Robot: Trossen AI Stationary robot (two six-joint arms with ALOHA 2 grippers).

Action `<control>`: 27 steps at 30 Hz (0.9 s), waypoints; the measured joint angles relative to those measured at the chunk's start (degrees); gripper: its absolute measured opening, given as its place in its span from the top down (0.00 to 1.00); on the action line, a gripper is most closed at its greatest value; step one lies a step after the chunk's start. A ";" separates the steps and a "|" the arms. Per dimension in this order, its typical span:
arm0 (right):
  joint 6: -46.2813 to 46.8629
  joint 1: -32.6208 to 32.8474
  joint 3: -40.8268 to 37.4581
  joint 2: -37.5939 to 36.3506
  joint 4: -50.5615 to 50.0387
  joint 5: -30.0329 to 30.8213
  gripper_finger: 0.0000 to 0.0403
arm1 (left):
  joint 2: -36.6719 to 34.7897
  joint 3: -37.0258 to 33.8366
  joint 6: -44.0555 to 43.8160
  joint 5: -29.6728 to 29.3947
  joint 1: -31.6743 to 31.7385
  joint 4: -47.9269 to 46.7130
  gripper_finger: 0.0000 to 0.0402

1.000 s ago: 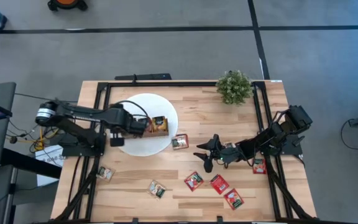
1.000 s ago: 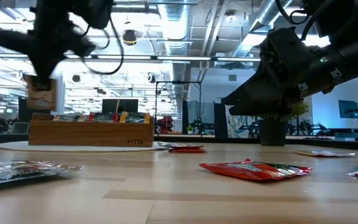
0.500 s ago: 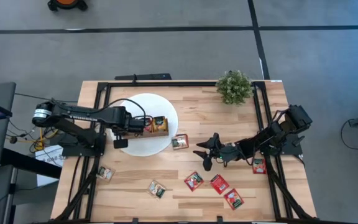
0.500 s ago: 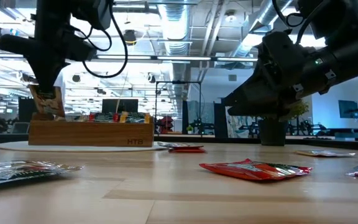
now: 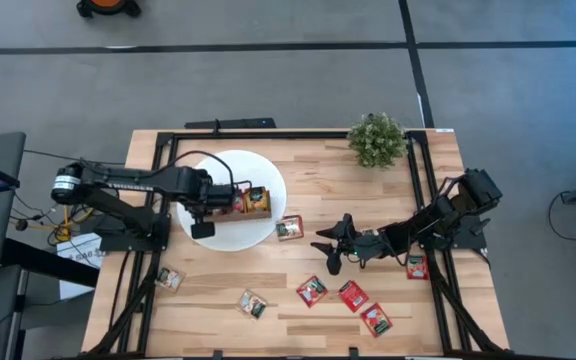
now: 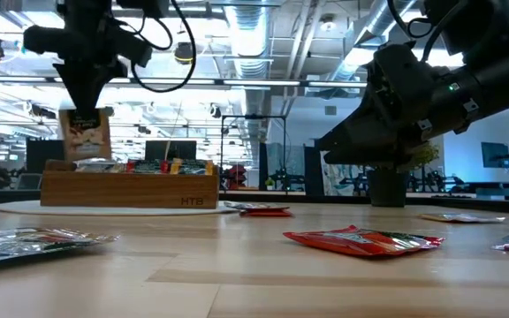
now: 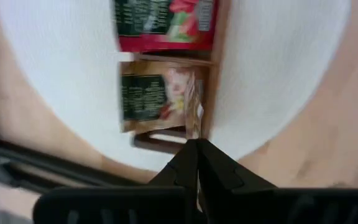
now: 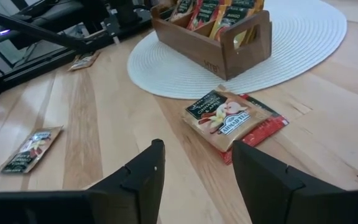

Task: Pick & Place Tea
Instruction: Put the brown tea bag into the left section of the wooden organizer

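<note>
Progress is partial: your tray (image 5: 251,203) on the white disc (image 5: 268,178) already holds several sachets, standing on edge in its compartments, red and orange-yellow ones showing from the right wrist view. One more is on its way in. Your left tool (image 6: 84,104) is clamped on a sachet (image 6: 84,135) that hangs upright just above the tray's end compartment, not yet released; in the left wrist view that sachet (image 7: 193,109) shows edge-on between the closed fingers, over the tray.

A good deal is left on the tabletop (image 5: 318,170). You have a small pile (image 8: 232,119) just beside the disc, a white-and-green sachet lying on a red one. Three red sachets (image 5: 353,295) sit close together near the front edge, one more red (image 5: 416,265) lies by the right rail, and two pale ones (image 5: 253,303) lie toward the front left, one of them beside the left rail (image 5: 169,279).

Your right tool (image 8: 194,171) hovers with its fingers apart and nothing between them, low over the tabletop and aimed at the pile by the disc. That pile looks like your likely next pick, though two stacked sachets may lift together or slide.

By my count roughly eight remain loose, so you are likely under halfway.
</note>
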 joint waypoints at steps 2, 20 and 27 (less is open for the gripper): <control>0.00 0.04 0.00 0.00 0.00 -0.03 0.57 | 0.00 -0.47 0.73 1.66 1.04 1.34 1.00; 0.00 0.11 0.00 0.00 0.02 -0.95 0.57 | 0.55 -7.19 9.27 2.40 7.08 5.68 1.00; -0.04 -0.10 0.00 0.00 0.02 -0.91 0.58 | 0.55 -6.89 9.16 0.01 7.08 2.48 1.00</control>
